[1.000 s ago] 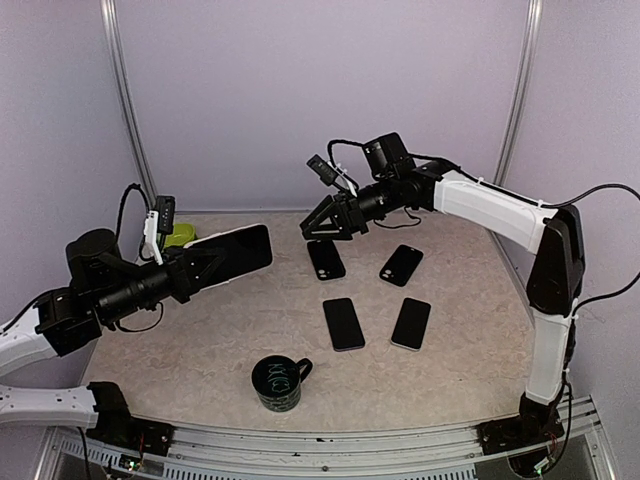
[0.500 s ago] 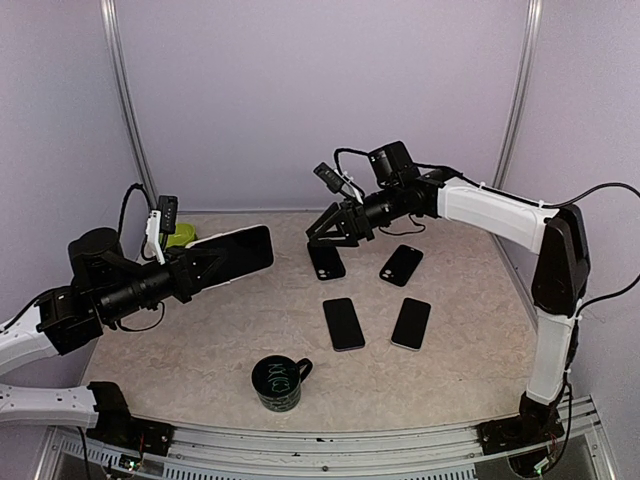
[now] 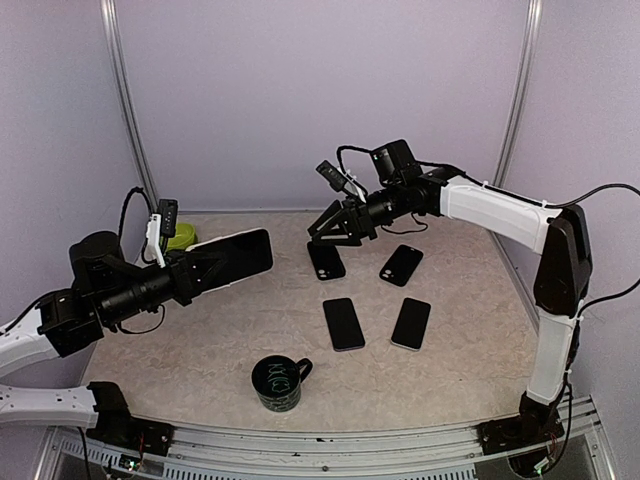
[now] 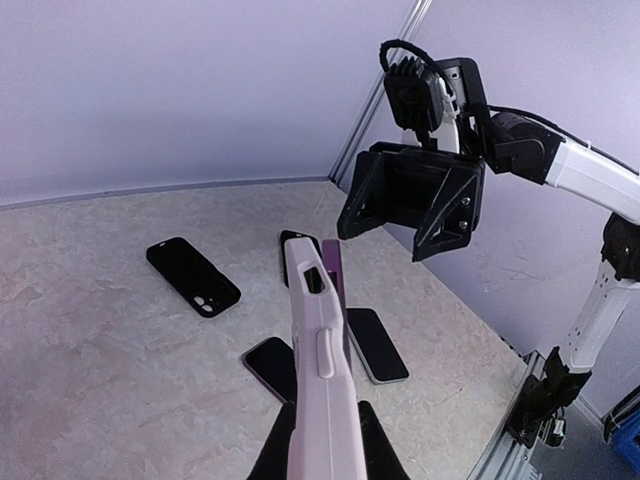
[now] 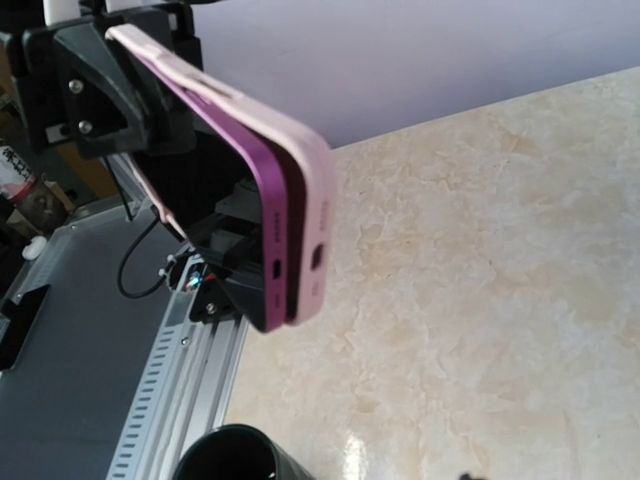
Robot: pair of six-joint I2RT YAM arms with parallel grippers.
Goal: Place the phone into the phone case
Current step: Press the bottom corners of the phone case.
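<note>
Right end effector, jaws apart and empty, has drawn back from the phone, seemingly not fully seated in the pink case clamped aloft by the left end effector.

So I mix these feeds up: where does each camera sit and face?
Top external: above, behind the robot, looking down at the table; left arm, right arm show.
Left wrist: on the left arm, facing the right gripper past the pink case in its left gripper.
Right wrist: on the right arm, facing that case; own fingers hardly show.
Both wrists share the case.
</note>
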